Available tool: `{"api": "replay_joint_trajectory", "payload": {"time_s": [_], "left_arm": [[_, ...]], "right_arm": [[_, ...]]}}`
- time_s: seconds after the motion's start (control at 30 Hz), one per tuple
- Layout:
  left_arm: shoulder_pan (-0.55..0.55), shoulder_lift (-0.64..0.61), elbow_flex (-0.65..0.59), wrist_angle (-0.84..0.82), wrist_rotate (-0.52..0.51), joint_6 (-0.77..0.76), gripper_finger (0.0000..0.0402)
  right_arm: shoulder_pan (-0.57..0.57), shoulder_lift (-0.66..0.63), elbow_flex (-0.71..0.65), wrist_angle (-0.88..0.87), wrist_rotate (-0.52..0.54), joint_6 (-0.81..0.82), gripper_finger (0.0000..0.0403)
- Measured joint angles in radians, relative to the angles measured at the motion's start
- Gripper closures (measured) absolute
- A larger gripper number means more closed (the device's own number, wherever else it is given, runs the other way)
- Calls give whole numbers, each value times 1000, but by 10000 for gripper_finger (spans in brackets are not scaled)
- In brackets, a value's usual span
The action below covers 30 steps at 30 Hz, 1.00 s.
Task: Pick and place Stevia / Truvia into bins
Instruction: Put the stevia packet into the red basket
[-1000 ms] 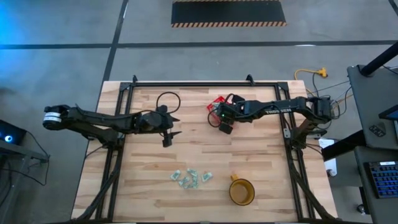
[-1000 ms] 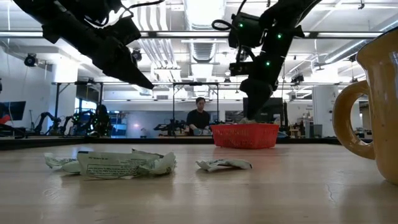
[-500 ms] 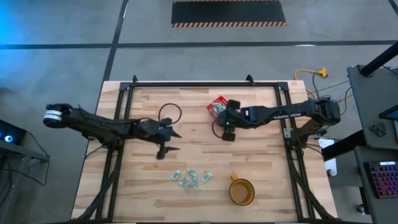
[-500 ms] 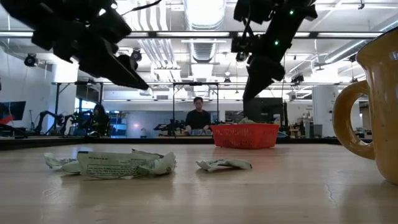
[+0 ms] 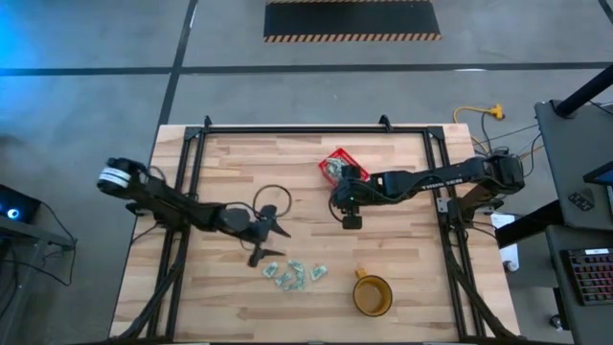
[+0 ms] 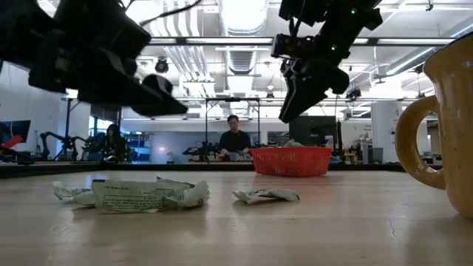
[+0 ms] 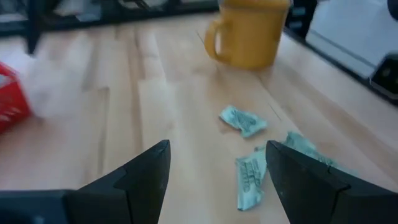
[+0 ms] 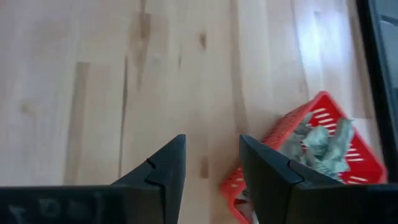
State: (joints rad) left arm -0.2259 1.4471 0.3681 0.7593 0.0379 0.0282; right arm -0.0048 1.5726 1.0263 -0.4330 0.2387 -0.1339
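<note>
Several pale green and white sachets lie flat on the wooden table near its front edge; they also show in the left wrist view and the low view. My left gripper hovers open and empty just left of and behind them. The red basket stands at the table's far middle with several sachets inside. My right gripper is open and empty above the table, just on the near side of the basket.
An amber mug stands near the front edge, right of the sachets, and looms at the right of the low view. A black cable loop hangs by my left arm. A person sits far behind the table.
My left gripper has gone toward the table's near edge and to the right, closing on the sachets, still open. My right gripper has drawn back from over the red basket toward the near edge. The sachets on the table have not moved.
</note>
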Motion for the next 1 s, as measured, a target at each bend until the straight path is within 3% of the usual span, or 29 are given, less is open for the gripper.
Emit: {"api": "replay_joint_trajectory", "payload": {"time_s": [0.33, 0.6, 1.0], "left_arm": [[-31, 202, 92, 4, 44, 2, 155], [-57, 270, 121, 0, 48, 4, 159], [-56, 320, 150, -40, 27, 6, 207]], "right_arm": [[3, 0, -23, 2, -15, 22, 273], [2, 0, -27, 2, -15, 22, 272], [3, 0, -27, 3, -15, 37, 285]]}}
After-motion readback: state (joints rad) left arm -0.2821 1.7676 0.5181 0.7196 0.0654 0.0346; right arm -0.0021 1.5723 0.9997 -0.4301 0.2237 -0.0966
